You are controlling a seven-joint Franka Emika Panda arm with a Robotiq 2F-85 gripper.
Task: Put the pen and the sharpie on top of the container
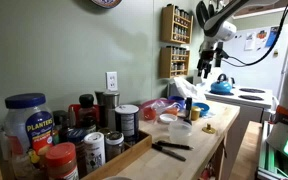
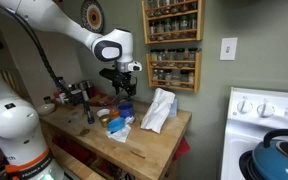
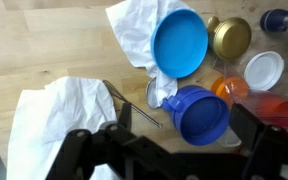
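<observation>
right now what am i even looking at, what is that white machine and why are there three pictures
The white machine is a robot arm with a two-fingered pincer at its tip. Two pictures come from cameras standing in the room, seeing a wooden counter from different places. The third comes from a camera on the wrist, looking down past the pincer. Below it lie a crumpled white cloth, a round blue lid, a blue cup and a gold lid. In an exterior view, two dark pens lie near a small pale tub. The pincer is open and holds nothing.
</observation>
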